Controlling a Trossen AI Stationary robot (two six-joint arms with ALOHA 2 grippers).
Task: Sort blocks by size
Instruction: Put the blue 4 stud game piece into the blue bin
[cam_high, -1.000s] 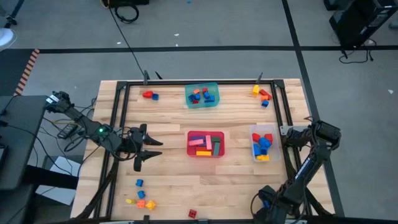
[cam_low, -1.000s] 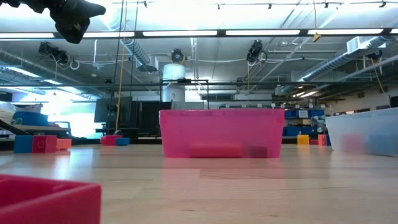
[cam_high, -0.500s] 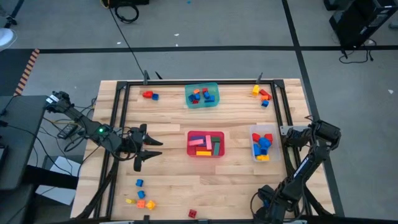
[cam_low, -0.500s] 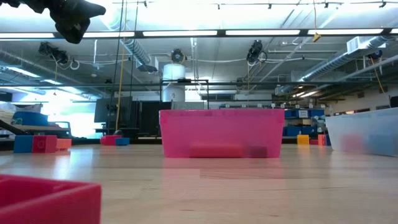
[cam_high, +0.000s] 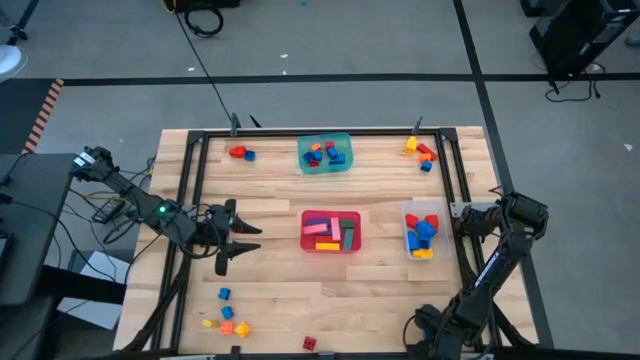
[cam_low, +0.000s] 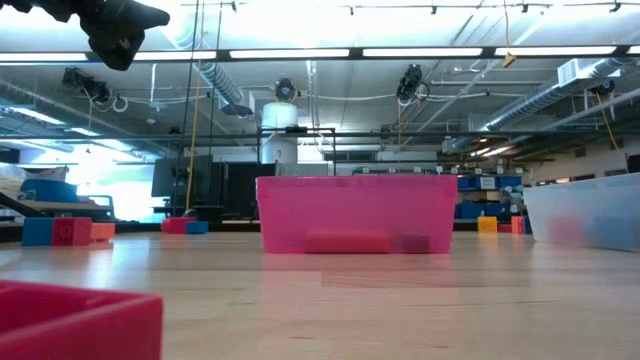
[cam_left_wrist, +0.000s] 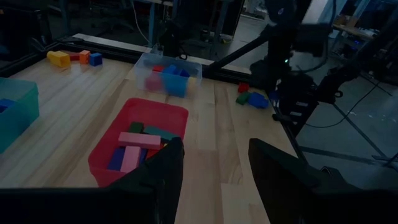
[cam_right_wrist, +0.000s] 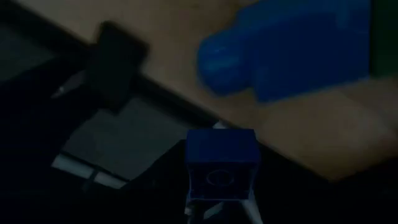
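The blocks lie in small groups on the wooden table: far left (cam_high: 240, 152), far right (cam_high: 422, 152), near left (cam_high: 225, 320), and one red block (cam_high: 310, 343) at the near edge. More fill the teal tub (cam_high: 325, 153), red tub (cam_high: 331, 231) and clear tub (cam_high: 421, 230). My right gripper (cam_high: 432, 332) is at the near right corner, shut on a small blue cube (cam_right_wrist: 221, 165). A larger blue block (cam_right_wrist: 286, 50) lies on the wood beyond it. My left gripper (cam_left_wrist: 214, 180) hovers open left of the red tub (cam_left_wrist: 140, 134). My right gripper pinches the small blue cube by two opposite sides (cam_right_wrist: 189, 168) between its two fingers, which show only as dark shapes under it. The fingers slant steeply down. The cube sits square in the hold with a round stud mark facing the wrist camera, apart from the larger blue block.
A black frame rail (cam_high: 190, 200) runs around the table. Red, green and blue blocks (cam_left_wrist: 252, 98) lie at the near right corner by my right arm (cam_left_wrist: 286, 62). Bare wood lies between the tubs and the near edge.
My right arm's hand has shifted slightly at the near right corner of the table. The left arm, the tubs and the loose blocks have stayed where they were.
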